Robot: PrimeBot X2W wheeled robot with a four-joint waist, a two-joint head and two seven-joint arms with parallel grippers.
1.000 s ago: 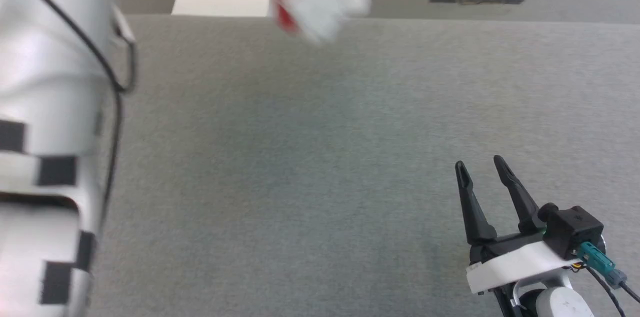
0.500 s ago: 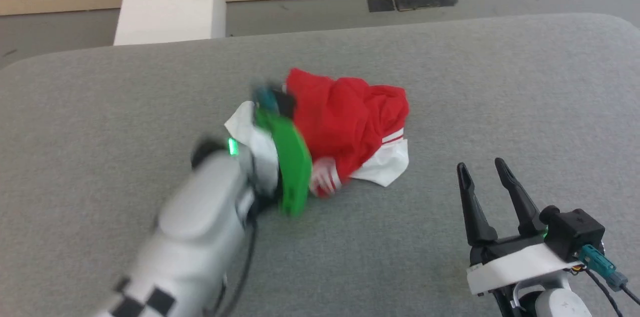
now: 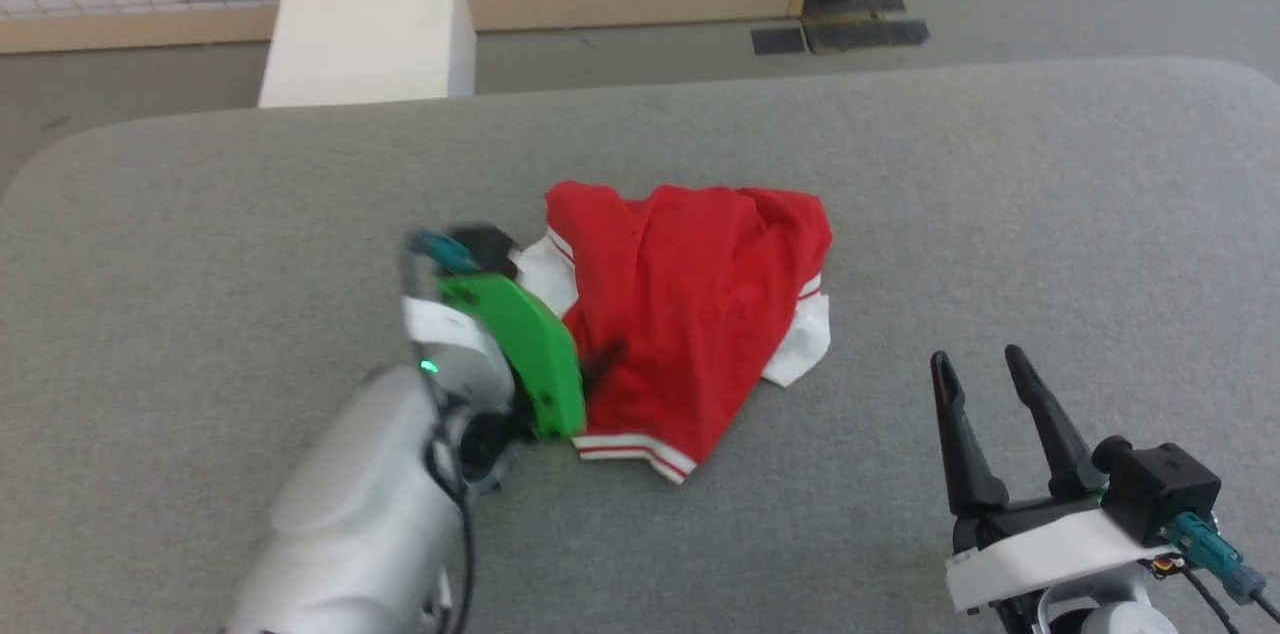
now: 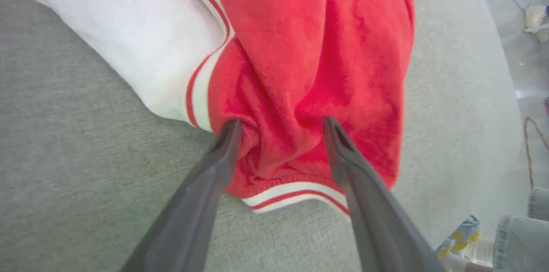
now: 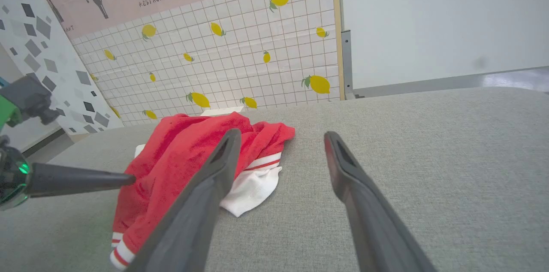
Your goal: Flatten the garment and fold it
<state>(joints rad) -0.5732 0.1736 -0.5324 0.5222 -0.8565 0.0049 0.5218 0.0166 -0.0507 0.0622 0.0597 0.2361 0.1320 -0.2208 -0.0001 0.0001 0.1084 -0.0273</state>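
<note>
I have the garment [image 3: 690,314] lying in a crumpled heap about the middle of the grey cloth-covered table [image 3: 950,174]. It is far from flat: the red body is humped up and creased. One white sleeve [image 3: 805,344] pokes out on its right side, and more white cloth [image 3: 545,269] shows on its left. A red-and-white striped hem [image 3: 630,444] lies along the near edge of the heap.

My left gripper [image 4: 281,122] is above the left near side of the heap, with its green wrist mount [image 3: 520,354] just beside the shirt. Its two fingers stand spread wide. Their tips are in the air above the red cloth, and nothing is pinched.

My right gripper [image 3: 977,359] sits near me at the right, well apart from the shirt, with its fingers parted and nothing between them.

Beyond the far edge of the table I see a white box [image 3: 365,29] on the floor and a tiled wall with lemon prints [image 5: 240,57]. At the lower right corner of the left wrist view there is a person's denim trouser leg [image 4: 521,237].
</note>
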